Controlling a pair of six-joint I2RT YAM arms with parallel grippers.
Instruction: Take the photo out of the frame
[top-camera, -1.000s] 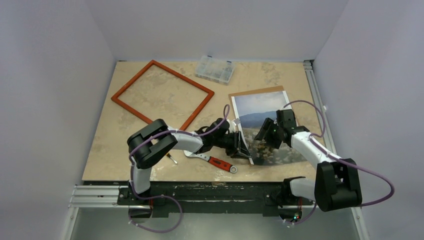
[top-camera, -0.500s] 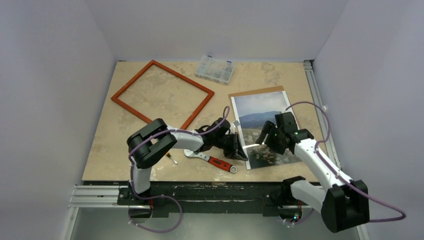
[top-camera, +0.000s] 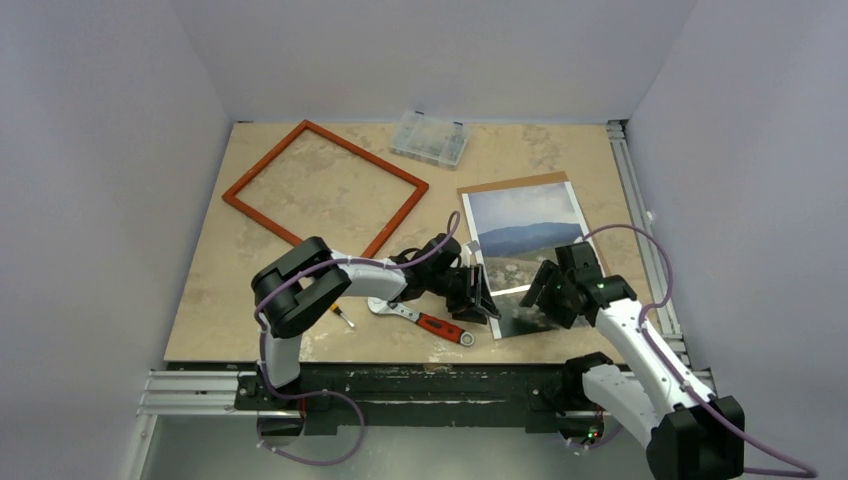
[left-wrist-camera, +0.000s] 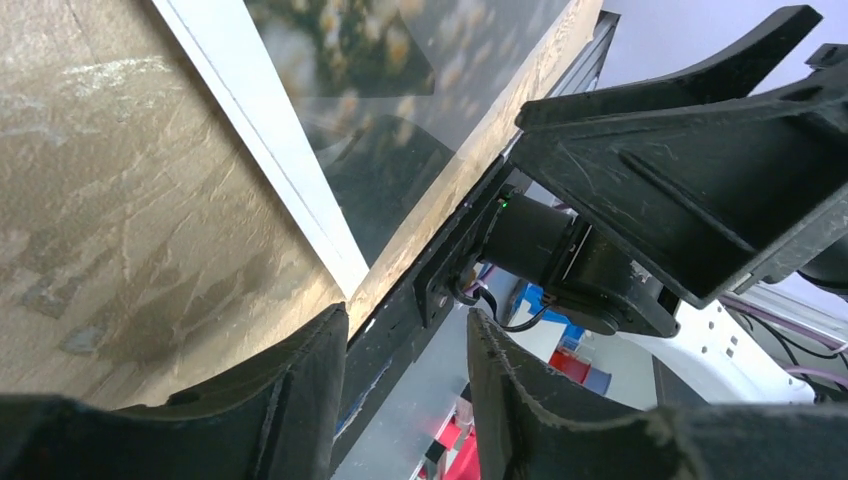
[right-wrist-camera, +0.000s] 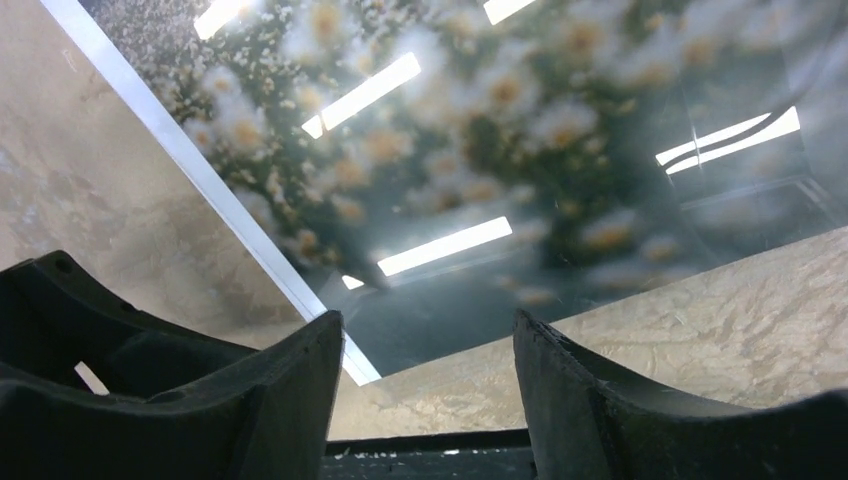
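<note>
Two grippers, both open, at the photo's (top-camera: 525, 235) near end.
Neither left gripper (top-camera: 490, 302) nor right gripper (top-camera: 543, 292) holds anything; it lies flat on the worktop (top-camera: 250, 290), long axis near-to-far, sky end farthest, frame (top-camera: 366, 154) far left.

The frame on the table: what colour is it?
Red-orange frame, best seen from the top view.

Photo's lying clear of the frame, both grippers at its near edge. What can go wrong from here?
1. The photo ends close to the near edge of the table; a nudge from the open right gripper above it might slide it off.
2. The open left gripper sits at the photo's near-left corner; closing in could crease it.
3. The wrench lies beside that gripper; a sweep could knock it.
</note>
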